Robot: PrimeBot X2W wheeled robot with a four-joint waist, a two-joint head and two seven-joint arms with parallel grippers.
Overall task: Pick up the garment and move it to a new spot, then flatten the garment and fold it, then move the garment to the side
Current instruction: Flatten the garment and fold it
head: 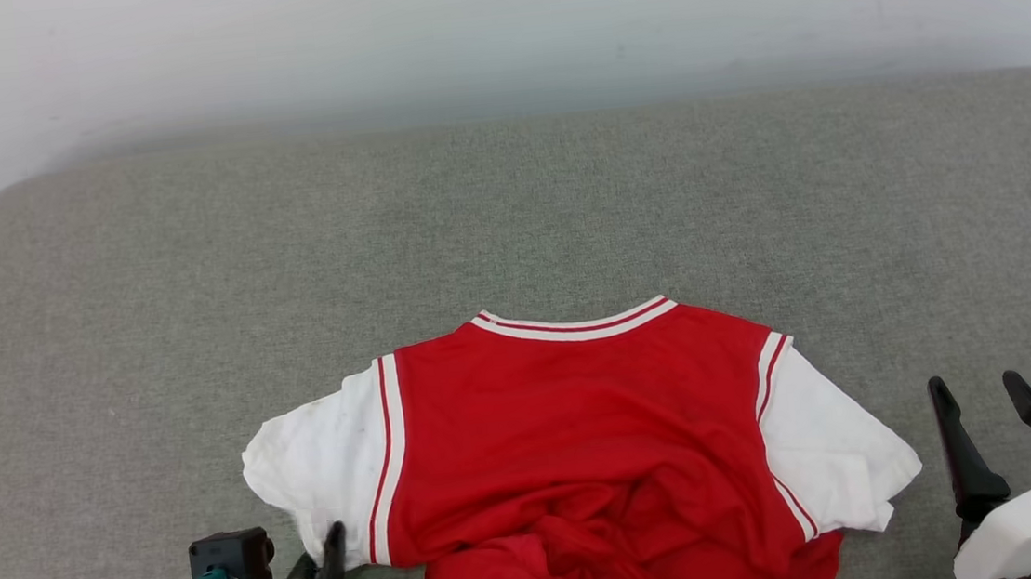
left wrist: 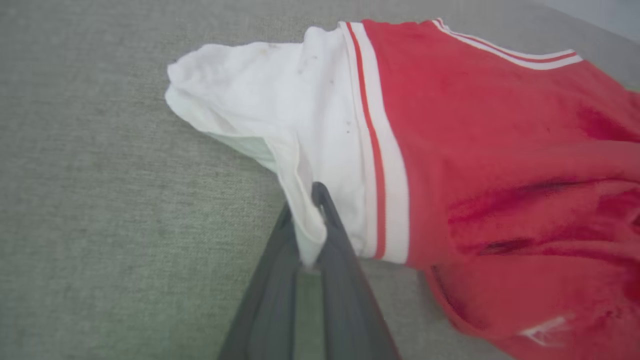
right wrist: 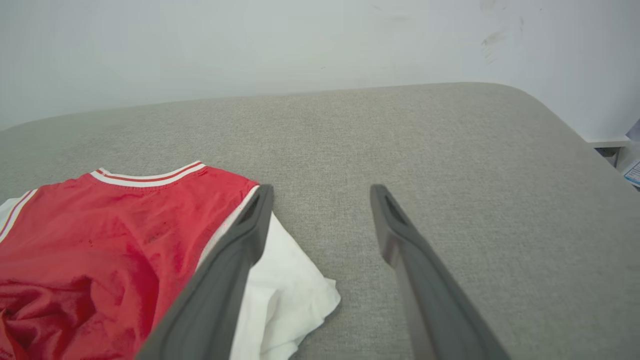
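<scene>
Bright, even, diffuse light casts only faint shadows. The wall (head: 493, 30) looks hazy and soft; the left wrist view is slightly blurred and washed out.

A big soft grey pad (head: 508, 206) with round corners holds one thing, the garment (head: 582, 414). It lies near the front edge, about in the middle. It is red, with white parts sticking out flat at both sides. Its striped neck points to the far side. Its near end is all bunched up.

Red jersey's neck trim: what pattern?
The neck trim is white with one thin red stripe; clearest in head view.
</scene>
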